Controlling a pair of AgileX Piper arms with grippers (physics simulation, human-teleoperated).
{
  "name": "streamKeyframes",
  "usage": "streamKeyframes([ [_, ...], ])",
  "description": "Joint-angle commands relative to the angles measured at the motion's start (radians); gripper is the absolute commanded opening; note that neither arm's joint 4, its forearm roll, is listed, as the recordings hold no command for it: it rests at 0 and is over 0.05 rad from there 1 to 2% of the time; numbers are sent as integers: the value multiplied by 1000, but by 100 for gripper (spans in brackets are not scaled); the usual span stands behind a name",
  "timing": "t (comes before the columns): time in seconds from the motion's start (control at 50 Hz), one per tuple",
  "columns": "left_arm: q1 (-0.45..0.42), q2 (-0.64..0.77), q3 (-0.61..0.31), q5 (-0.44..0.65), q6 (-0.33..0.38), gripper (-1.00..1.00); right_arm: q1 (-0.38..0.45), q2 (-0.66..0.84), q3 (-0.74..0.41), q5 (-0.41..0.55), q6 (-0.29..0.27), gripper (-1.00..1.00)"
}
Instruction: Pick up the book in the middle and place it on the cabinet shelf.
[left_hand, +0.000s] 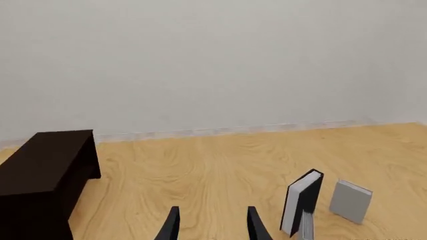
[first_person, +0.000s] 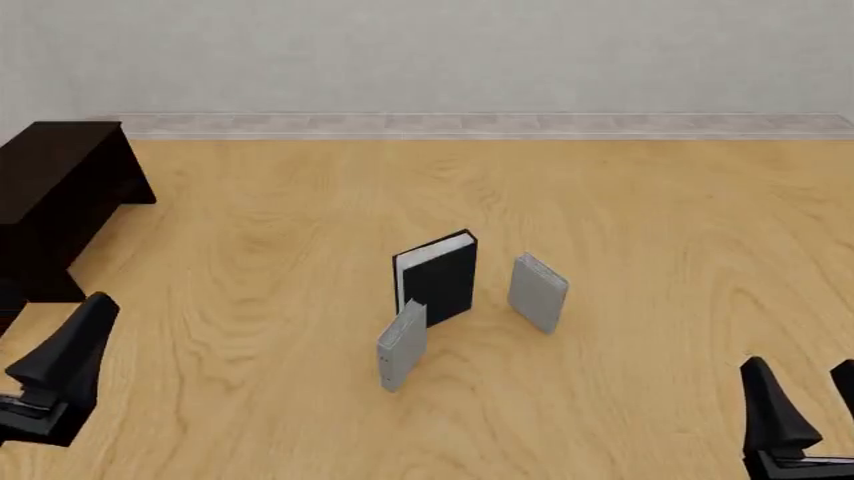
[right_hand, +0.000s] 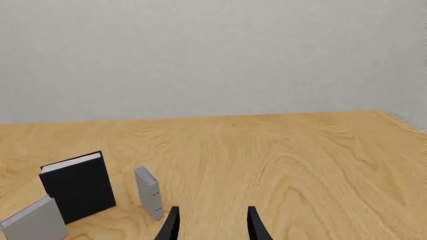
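The black book (first_person: 443, 279) with white page edges stands upright in the middle of the wooden table. It also shows in the left wrist view (left_hand: 303, 201) and the right wrist view (right_hand: 80, 185). The dark cabinet (first_person: 56, 195) stands at the far left; it shows in the left wrist view (left_hand: 44, 172) too. My left gripper (first_person: 60, 365) is low at the near left, open and empty, with its fingers (left_hand: 172, 226) apart. My right gripper (first_person: 807, 400) is at the near right, open and empty, its fingers (right_hand: 252, 225) apart. Both are well short of the book.
Two smaller grey books stand upright by the black one: one (first_person: 402, 343) just in front of it, one (first_person: 538, 292) to its right. A pale wall (first_person: 427, 55) runs along the table's far edge.
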Motion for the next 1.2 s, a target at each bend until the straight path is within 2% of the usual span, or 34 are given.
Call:
streamKeyframes([
  [0.02,-81,195,-92,-51,16,100,-2,-3,0,-1,5,100],
  [0.06,-100,264,-120,-50,18,100,-2,-3,0,-2,4,100],
  [0.16,-168,393,-159,-75,79,100,-2,-3,0,0,3,100],
  [0.36,-174,497,-262,-61,96,100,-3,-3,0,-2,4,100],
  [0.38,-196,534,-278,-69,106,100,-3,-3,0,-2,5,100],
  [0.42,-192,547,-288,-72,106,100,-3,-3,0,-3,6,100],
  [0.48,-195,572,-347,-59,-2,100,-4,-3,0,-3,7,100],
  [0.5,-199,596,-365,-54,27,100,-4,-3,0,-3,5,100],
  [0.54,-225,654,-400,-38,73,100,-4,-3,0,-3,4,100],
  [0.6,-224,687,-474,-12,65,100,-5,-3,0,-4,6,100],
  [0.62,-224,687,-474,-12,65,100,-5,-3,0,-4,6,100],
  [0.64,-245,721,-528,17,104,100,-7,-3,0,-7,11,100],
  [0.68,-252,744,-555,35,111,100,-9,-3,0,-6,13,100],
  [0.74,-262,778,-621,74,92,100,-8,-3,0,0,13,100],
  [0.76,-296,770,-642,81,58,100,-8,-3,0,1,12,100],
  [0.78,-302,776,-654,86,-13,100,-8,-3,0,3,11,100],
  [0.8,-302,801,-671,100,-16,100,-7,-3,0,3,9,100],
  [0.84,-312,847,-681,114,47,100,-7,-3,0,3,10,100],
  [0.92,-334,915,-729,157,68,100,-13,-3,0,-1,16,100],
  [0.96,-406,912,-768,184,115,100,-14,-3,0,1,16,100],
  [1.0,-413,929,-783,200,131,100,-15,-3,0,1,16,100],
  [1.04,-361,989,-831,228,145,100,-17,-3,0,1,20,100],
  [1.18,-410,1088,-910,337,52,100,-25,-2,0,5,31,100],
  [1.2,-417,1096,-915,342,73,100,-25,-2,0,6,31,100],
])
